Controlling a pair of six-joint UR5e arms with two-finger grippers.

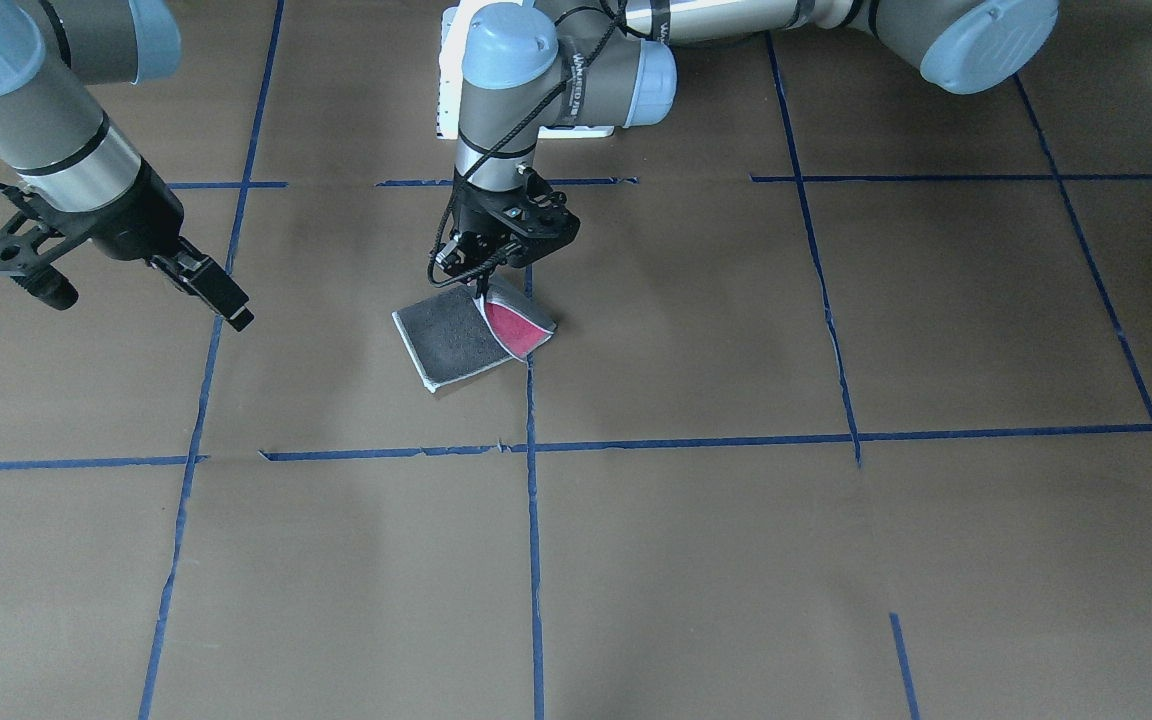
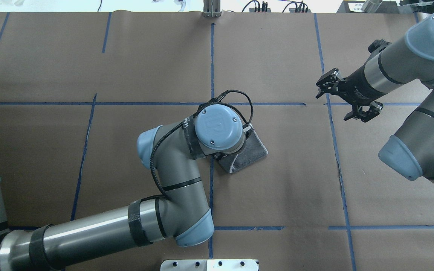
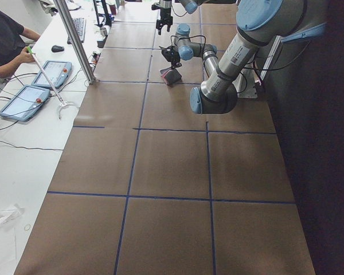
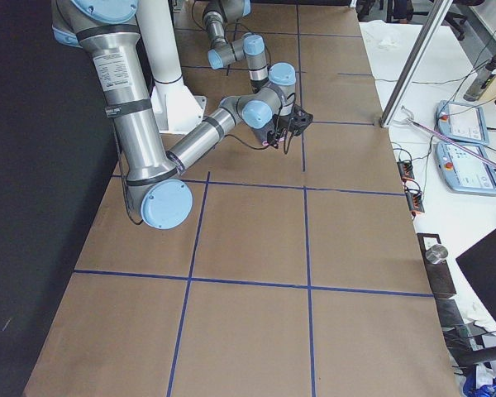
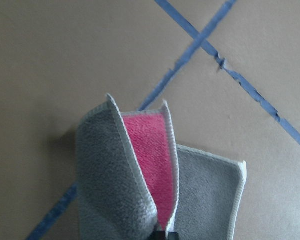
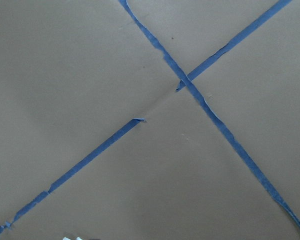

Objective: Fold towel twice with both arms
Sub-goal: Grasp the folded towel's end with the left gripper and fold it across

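The towel lies folded on the brown paper near the middle of the table, grey face up. Its edge nearest the robot is lifted and shows the pink face. My left gripper stands straight over that edge, shut on the lifted layers. In the left wrist view the towel opens like a book, with pink between two grey flaps, and the fingertips pinch its edge. From overhead the left wrist hides most of the towel. My right gripper hangs above bare paper well to the side, open and empty.
Blue tape lines divide the brown paper into squares. The white pedestal base sits at the robot's edge of the table. An operator, tablets and a metal pole stand beside the far side.
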